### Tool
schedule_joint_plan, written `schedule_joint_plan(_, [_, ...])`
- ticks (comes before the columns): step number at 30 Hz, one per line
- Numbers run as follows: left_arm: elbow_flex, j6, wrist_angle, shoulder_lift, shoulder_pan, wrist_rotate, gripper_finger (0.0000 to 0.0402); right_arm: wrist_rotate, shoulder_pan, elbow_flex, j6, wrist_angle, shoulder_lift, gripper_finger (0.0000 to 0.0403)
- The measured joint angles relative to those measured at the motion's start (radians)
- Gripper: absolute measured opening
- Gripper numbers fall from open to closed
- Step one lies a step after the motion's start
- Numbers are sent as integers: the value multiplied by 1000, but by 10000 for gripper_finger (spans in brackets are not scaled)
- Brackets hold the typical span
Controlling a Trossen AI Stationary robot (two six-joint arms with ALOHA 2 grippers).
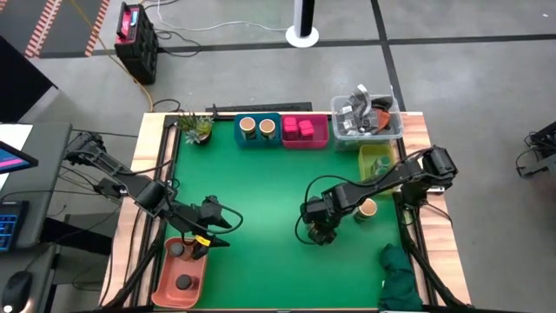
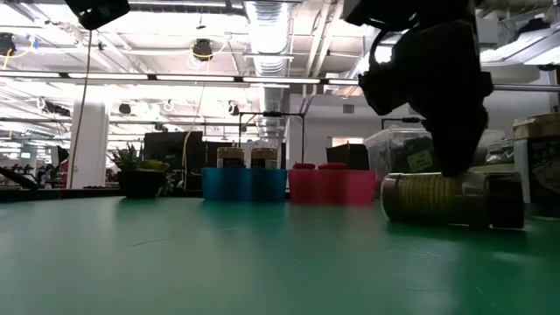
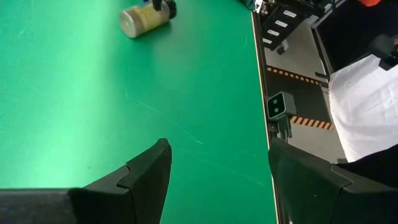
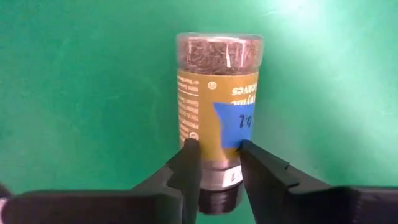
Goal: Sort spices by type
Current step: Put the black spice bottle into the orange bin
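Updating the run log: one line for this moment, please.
right gripper: opening above spice jar lying on green mat | left gripper: open, empty, over orange tray | blue bin: two jars

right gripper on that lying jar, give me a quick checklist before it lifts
1. Grip: right gripper is opening above the spice jar at its cap end. Not ok yet.
2. Jar pose: it lies on its side on the green mat, so it would lift horizontally. Ok, but watch for tilt.
3. Cap tight: cannot tell.
4. Nearby item: a tan-topped jar stands close beside the right arm. Not ok, clear it carefully.
5. Left gripper: open, over by the orange tray, well away. Ok.
6. Destination: the yellow-green bin looks to have room, but the arm hides part of it. Cannot tell.
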Motion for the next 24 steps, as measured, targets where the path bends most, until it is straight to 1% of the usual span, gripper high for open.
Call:
schedule_joint_plan(4, [0,-6,1,0,0,9,256,4,-10,39,-36,-63,0,166])
schedule_joint_plan(12, [0,-26,1,0,0,33,256,15,24,44,-51,-192,0,279])
schedule_joint_plan(16, [0,-32,1,0,0,37,256,28,48,41,-59,-197,0,323])
schedule_joint_plan(20, [0,-37,1,0,0,36,256,31,62,-30,-29,-118,0,345])
schedule_joint_plan(24, [0,-43,0,0,0,36,256,25,74,-83,1,-38,0,349])
